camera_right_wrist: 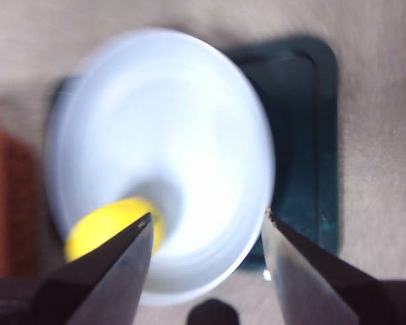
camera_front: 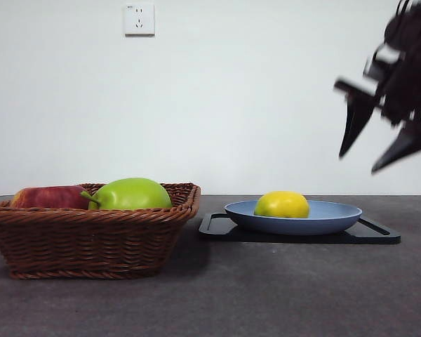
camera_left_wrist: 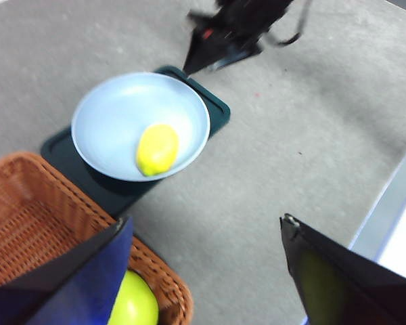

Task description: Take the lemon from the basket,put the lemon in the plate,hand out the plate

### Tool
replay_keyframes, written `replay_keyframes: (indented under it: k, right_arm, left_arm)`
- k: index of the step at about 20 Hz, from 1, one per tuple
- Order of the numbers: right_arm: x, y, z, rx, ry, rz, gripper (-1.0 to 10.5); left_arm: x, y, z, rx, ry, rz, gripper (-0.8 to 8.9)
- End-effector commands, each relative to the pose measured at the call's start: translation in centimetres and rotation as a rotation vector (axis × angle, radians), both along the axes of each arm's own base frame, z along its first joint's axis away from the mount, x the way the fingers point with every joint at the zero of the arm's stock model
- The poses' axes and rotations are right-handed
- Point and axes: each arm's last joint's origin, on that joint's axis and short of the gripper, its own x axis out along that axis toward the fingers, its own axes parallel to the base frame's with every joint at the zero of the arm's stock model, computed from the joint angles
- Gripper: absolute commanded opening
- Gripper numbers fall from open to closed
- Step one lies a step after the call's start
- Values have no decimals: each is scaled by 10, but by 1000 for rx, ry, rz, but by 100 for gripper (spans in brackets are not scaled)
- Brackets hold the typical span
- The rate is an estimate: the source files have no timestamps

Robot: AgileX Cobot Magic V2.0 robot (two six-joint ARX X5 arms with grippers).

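- Right gripper (camera_front: 374, 160): seen in the front view high at the side, above and beyond the plate's far edge; jaws spread wide, nothing held. In its own wrist view the plate is framed between the two jaws (picture blurred).
- Left gripper (camera_left_wrist: 203, 271): hangs over the table near the basket's corner, jaws wide apart, nothing held. It appears to be waiting.
- Lemon (camera_front: 281, 204): lies in the plate (camera_front: 337, 214), off-centre, toward the side nearer the basket. Nothing is touching it.
- Plate: rests on a flat black tray (camera_front: 379, 235), just beside the basket (camera_front: 91, 239).
- Basket: a green fruit (camera_front: 130, 194) and a red apple (camera_front: 49, 197) are seen inside; no lemon there.
- Step judged: the first two parts of the task look done; the right gripper is open and drawing away to the plate's right, not lined up to take it.
- Next move, as judged: the right gripper rises away, leaving the plate where it is on the tray.
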Motion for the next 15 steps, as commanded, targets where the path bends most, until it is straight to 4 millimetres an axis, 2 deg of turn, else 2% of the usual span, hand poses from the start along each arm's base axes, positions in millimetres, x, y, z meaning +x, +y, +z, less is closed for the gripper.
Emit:
replay_keyframes:
  k: [1, 3, 7, 11, 15]
  right_arm:
    - [-15, 5, 30, -26, -76, 58, 239]
    - [-35, 9, 55, -41, -141, 104, 161]
    - [-83, 28, 101, -81, -285, 214, 24]
    - [-128, 48, 131, -198, -422, 247, 3]
    - [-167, 59, 150, -297, -576, 246, 3]
  left_arm:
    - [4, -2, 3, 5, -35, -7, 374]
    - [8, 0, 3, 11, -42, 7, 304]
    - [17, 9, 4, 110, -141, 48, 7]
    - [31, 23, 3, 151, -161, 98, 6]
    - [48, 48, -1, 178, -145, 200, 6]
